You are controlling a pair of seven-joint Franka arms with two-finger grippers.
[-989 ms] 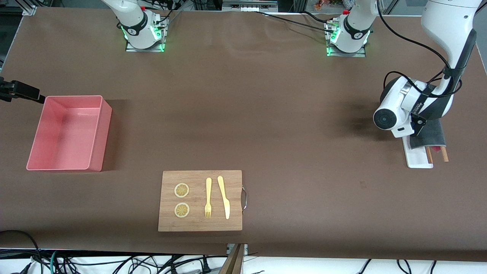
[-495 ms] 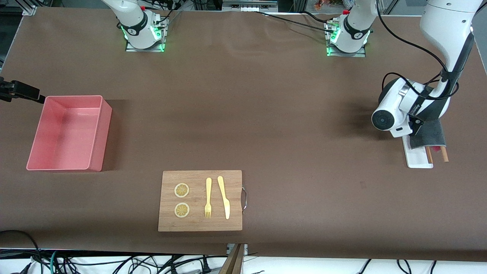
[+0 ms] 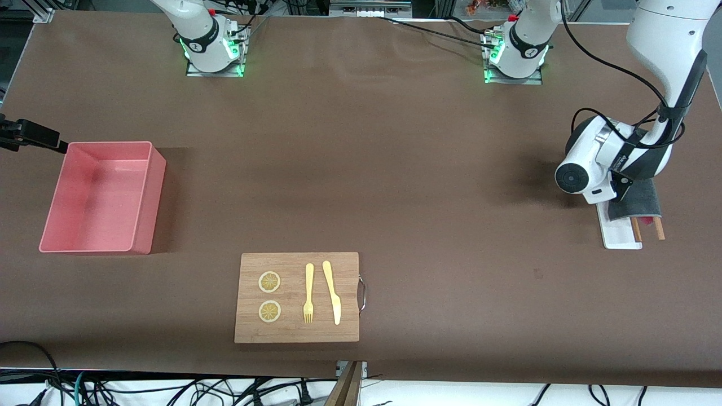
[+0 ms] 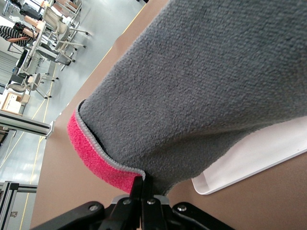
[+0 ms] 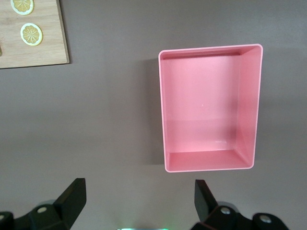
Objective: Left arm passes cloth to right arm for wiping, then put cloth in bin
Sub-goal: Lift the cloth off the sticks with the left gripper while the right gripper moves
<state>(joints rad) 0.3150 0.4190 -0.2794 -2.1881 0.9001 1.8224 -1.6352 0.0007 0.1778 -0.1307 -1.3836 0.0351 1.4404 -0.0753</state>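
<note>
The cloth, grey face up with a pink edge, lies over the white tray at the left arm's end of the table. My left gripper is low over the tray, mostly hidden under its white wrist housing. In the left wrist view the left gripper is shut on the folded edge of the cloth, with the tray under it. My right gripper is open and empty, high over the table beside the pink bin; it is at the left edge of the front view. The bin is empty.
A wooden cutting board with two lemon slices, a fork and a knife lies near the front edge. Two wooden sticks poke out from under the cloth. My black right gripper hangs beside the bin.
The left arm's wrist shifted slightly toward the table's middle and back over the tray. Its gripper has just closed on the cloth. Nothing else moved.
</note>
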